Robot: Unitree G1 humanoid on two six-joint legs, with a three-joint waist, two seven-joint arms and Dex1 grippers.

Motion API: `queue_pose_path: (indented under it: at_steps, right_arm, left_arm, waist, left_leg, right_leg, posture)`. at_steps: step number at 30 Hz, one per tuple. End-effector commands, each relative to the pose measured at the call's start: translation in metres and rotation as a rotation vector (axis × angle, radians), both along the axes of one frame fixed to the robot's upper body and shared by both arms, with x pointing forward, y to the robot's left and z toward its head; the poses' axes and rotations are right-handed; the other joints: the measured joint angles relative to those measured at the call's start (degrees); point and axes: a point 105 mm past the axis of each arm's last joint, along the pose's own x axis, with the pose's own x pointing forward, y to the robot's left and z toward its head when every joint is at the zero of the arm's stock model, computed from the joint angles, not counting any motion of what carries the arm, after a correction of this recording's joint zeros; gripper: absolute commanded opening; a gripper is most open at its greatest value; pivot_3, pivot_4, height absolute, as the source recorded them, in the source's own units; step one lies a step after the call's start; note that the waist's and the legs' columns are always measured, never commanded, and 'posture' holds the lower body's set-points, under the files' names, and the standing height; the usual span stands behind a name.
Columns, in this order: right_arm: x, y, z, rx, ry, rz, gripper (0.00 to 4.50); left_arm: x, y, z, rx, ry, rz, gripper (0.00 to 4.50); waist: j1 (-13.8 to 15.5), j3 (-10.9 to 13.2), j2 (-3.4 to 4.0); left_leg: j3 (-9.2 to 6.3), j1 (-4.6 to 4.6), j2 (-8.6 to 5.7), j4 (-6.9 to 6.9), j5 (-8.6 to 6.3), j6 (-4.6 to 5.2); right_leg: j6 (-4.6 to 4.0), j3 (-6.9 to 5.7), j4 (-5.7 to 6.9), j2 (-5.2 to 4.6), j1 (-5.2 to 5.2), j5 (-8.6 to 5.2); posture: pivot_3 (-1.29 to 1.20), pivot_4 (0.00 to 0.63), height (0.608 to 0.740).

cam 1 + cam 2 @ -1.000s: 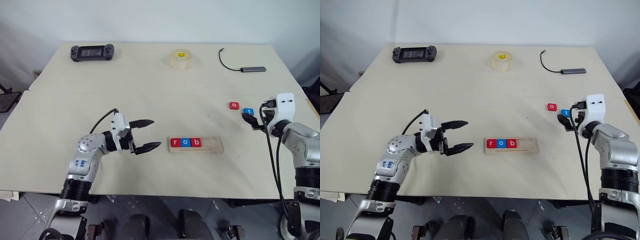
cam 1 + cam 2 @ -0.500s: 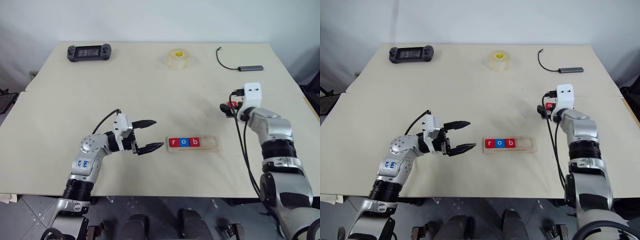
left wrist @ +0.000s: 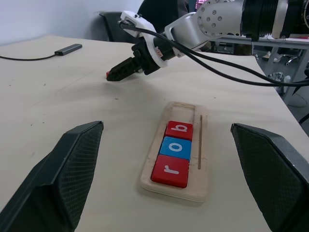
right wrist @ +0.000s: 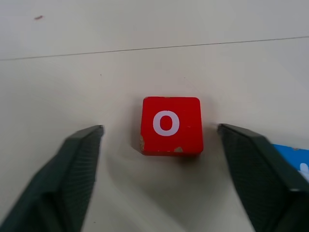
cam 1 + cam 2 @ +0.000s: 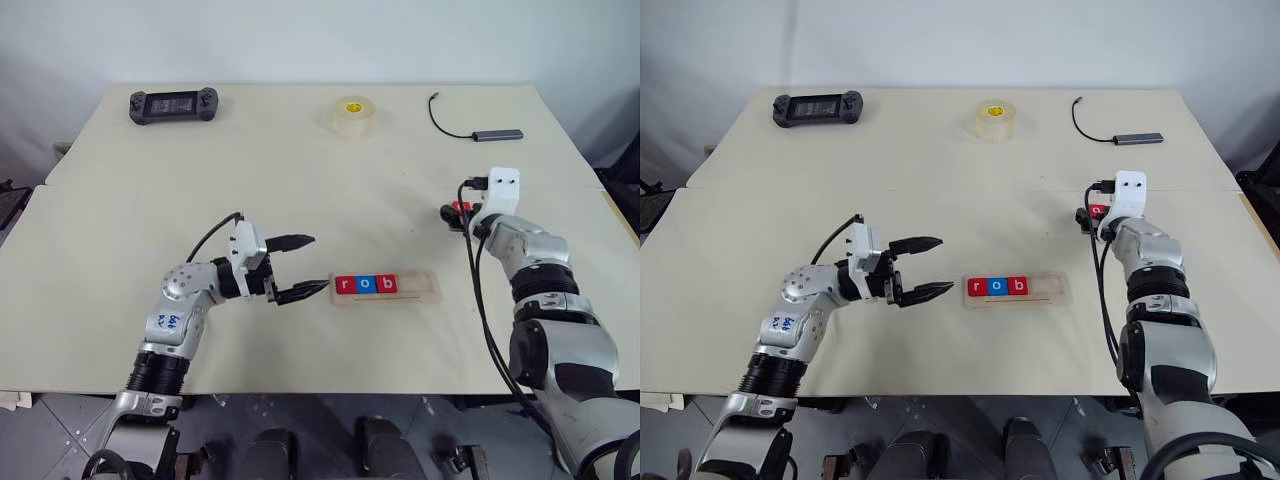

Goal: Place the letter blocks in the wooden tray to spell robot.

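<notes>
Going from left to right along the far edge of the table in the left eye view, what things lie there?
Black game controller → roll of clear tape → black cable with a grey adapter.

Bare table [image 5: 300, 180] around tray [image 5: 425, 290]; right hand [image 4: 159, 140] astride red o block [image 4: 171, 125].

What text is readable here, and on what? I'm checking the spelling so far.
"r" on the red block, in the wooden tray.
"o" on the blue block.
"b" on the red block.
"o" on the loose red block.
Blue marking on the left arm: too small.
</notes>
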Motion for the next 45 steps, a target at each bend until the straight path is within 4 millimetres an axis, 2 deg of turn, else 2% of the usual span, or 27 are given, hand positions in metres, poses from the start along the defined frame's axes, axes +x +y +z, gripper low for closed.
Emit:
queue_pose_path:
  at_steps: [1,4,10,13,19,22,27,30,33,34,40,43,45]
  right_arm:
    - [0.001,0.002,0.004,0.024,-0.017,0.007,2.57]
    - [0.0,0.001,0.004,0.014,-0.02,0.006,1.53]
    - [-0.01,0.006,0.016,-0.065,-0.058,0.06,1.53]
    - [-0.029,0.008,0.022,-0.084,-0.068,0.077,1.53]
    - [-0.085,0.006,0.024,-0.085,-0.048,0.072,1.53]
    - [-0.112,0.004,0.016,-0.094,-0.026,0.044,1.53]
    - [-0.146,0.013,0.0,-0.076,0.01,0.004,1.53]
    - [-0.158,0.014,-0.012,-0.104,0.035,-0.002,1.53]
    - [-0.162,0.013,-0.025,-0.098,0.074,-0.009,1.53]
    - [-0.162,0.013,-0.028,-0.097,0.081,-0.008,2.2]
    - [-0.16,0.015,-0.013,-0.103,0.087,0.185,4.04]
    - [-0.158,0.009,-0.001,-0.142,0.08,0.346,4.04]
    - [-0.158,0.01,0.009,-0.225,0.05,0.519,4.04]
  left_arm:
    - [-0.001,-0.002,0.01,-0.01,-0.049,-0.014,4.5]
    - [-0.002,-0.002,0.01,-0.009,-0.05,-0.016,4.5]
    - [-0.004,-0.004,0.01,-0.01,-0.045,-0.022,4.5]
    - [-0.006,-0.006,0.007,-0.009,-0.032,-0.038,4.5]
    - [-0.008,-0.008,0.005,0.003,-0.014,-0.067,4.5]
    - [-0.007,-0.008,0.003,0.014,-0.007,-0.083,4.5]
    - [-0.006,-0.008,0.005,0.015,-0.009,-0.09,4.5]
    - [-0.007,-0.008,0.005,0.016,-0.009,-0.093,4.5]
    - [-0.007,-0.01,0.004,0.015,-0.007,-0.096,4.5]
    - [-0.007,-0.01,0.004,0.015,-0.007,-0.097,4.5]
    - [-0.007,-0.008,0.006,0.019,-0.012,-0.104,4.5]
    - [-0.009,-0.006,0.007,0.024,-0.021,-0.123,4.5]
    - [-0.011,-0.007,0.008,0.026,-0.03,-0.139,4.5]
  waist:
    - [0.0,0.0,0.0]
    - [-0.1,0.0,0.0]
    - [0.0,0.0,0.01]
    - [0.2,0.0,0.03]
    - [0.4,0.0,0.05]
    - [0.5,0.0,0.05]
    - [0.3,0.0,0.06]
    - [0.4,0.0,0.06]
    - [0.4,0.0,0.06]
    - [0.4,0.0,0.05]
    - [0.4,0.0,0.06]
    - [0.6,0.0,0.05]
    - [0.6,0.0,0.05]
  left_leg:
    - [0.0,0.0,0.0,0.0,0.0,0.0]
    - [0.0,0.0,0.01,-0.02,0.0,0.0]
    - [-0.01,0.0,0.0,-0.01,0.0,0.0]
    - [-0.05,-0.09,0.02,0.01,0.0,0.0]
    - [-0.19,-0.78,-0.09,0.36,0.0,0.0]
    - [-0.17,-0.79,-0.09,0.38,0.0,0.0]
    - [-0.1,-0.76,-0.08,0.37,0.01,-0.01]
    - [-0.09,-0.74,-0.08,0.34,0.01,-0.02]
    - [-0.08,-0.72,-0.17,0.35,0.04,0.03]
    - [-0.07,-0.7,-0.18,0.36,0.04,0.03]
    - [-0.04,-0.66,-0.19,0.36,0.06,0.04]
    - [-0.04,-0.66,-0.22,0.36,0.06,0.09]
    - [-0.05,-0.65,-0.22,0.37,0.06,0.1]
  right_leg:
    - [0.0,0.0,0.0,0.0,0.0,0.0]
    - [0.0,0.01,-0.01,-0.01,0.0,0.0]
    - [0.0,0.01,-0.01,-0.03,-0.01,0.0]
    - [0.0,-0.01,0.0,-0.09,-0.07,0.0]
    - [0.0,-0.04,0.39,-0.1,-0.7,0.0]
    - [0.0,-0.02,0.42,-0.08,-0.72,0.0]
    - [0.0,0.08,0.46,-0.04,-0.74,0.0]
    - [0.0,0.1,0.5,0.0,-0.75,0.0]
    - [0.01,0.1,0.48,-0.01,-0.74,0.0]
    - [0.01,0.12,0.46,-0.01,-0.73,0.0]
    - [0.01,0.14,0.45,-0.01,-0.73,0.0]
    - [0.01,0.12,0.38,-0.03,-0.69,0.0]
    - [0.01,0.11,0.34,-0.02,-0.66,0.01]
  posture:
    - [0.0,0.15,0.74]
    - [0.0,0.15,0.74]
    - [0.0,0.15,0.74]
    - [0.0,0.15,0.74]
    - [0.0,0.15,0.74]
    - [0.0,0.15,0.74]
    - [0.0,0.15,0.74]
    - [0.0,0.15,0.74]
    - [0.0,0.15,0.74]
    - [0.0,0.15,0.74]
    - [0.0,0.15,0.74]
    - [0.0,0.15,0.74]
    - [0.0,0.15,0.74]
